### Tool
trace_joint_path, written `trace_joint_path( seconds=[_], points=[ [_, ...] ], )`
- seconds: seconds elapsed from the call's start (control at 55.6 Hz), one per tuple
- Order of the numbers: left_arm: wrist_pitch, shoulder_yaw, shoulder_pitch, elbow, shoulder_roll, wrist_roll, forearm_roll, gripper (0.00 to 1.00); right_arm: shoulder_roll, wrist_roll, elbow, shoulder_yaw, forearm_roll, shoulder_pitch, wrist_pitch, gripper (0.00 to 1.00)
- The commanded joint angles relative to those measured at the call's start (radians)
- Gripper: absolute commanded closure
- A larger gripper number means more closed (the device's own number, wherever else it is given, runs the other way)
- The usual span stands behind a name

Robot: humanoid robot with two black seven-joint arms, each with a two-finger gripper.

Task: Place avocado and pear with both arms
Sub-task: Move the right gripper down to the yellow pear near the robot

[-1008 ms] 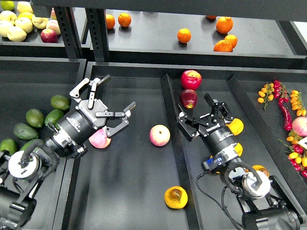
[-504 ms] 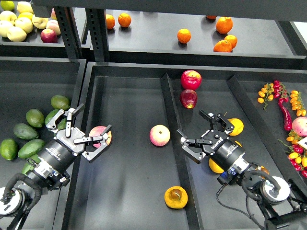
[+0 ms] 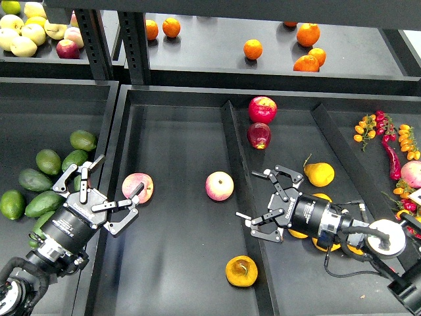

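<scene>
The pear [image 3: 241, 270], yellow-orange with a dark pitted spot, lies at the front of the middle tray [image 3: 177, 131], close to the divider. Several dark green avocados lie in the left tray; the nearest avocado [image 3: 74, 160] is just left of my left gripper. My left gripper [image 3: 121, 174] is open and empty, over the wall between the left and middle trays, next to a pink-yellow apple [image 3: 137, 188]. My right gripper [image 3: 247, 195] is open and empty, pointing left over the divider, above and behind the pear.
A second pink-yellow apple [image 3: 219, 185] sits mid-tray. Two red apples [image 3: 262, 109] lie at the back of the right compartment, and yellow fruit [image 3: 318, 173] lies beside my right arm. Oranges [image 3: 252, 49] are on the back shelf. Peppers and small tomatoes [image 3: 392, 141] are at the far right.
Both arms have pulled back toward the front. The left gripper moved down and left off the apple. The right gripper moved down and turned to point left. Both stayed open.
</scene>
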Motion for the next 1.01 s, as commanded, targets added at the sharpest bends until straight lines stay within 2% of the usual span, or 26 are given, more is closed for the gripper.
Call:
trace_joint_path(
  seconds=[0.0,0.324,0.504,0.99],
  points=[
    [0.0,-0.021,0.001,0.0,0.0,0.0,-0.001,0.0,-0.014,0.0,0.0,-0.007,-0.034,0.001,0.0,0.0],
    [0.0,-0.021,0.003,0.0,0.0,0.0,-0.001,0.0,0.006,0.0,-0.024,-0.165,-0.147,0.0,-0.004,0.0],
    [0.0,-0.021,0.012,0.0,0.0,0.0,-0.001,0.0,0.03,0.0,-0.056,-0.168,-0.241,0.0,-0.004,0.0],
    [0.0,-0.02,0.017,0.0,0.0,0.0,-0.003,0.0,0.111,0.0,-0.148,-0.197,-0.305,-0.016,-0.004,0.01]
  ],
)
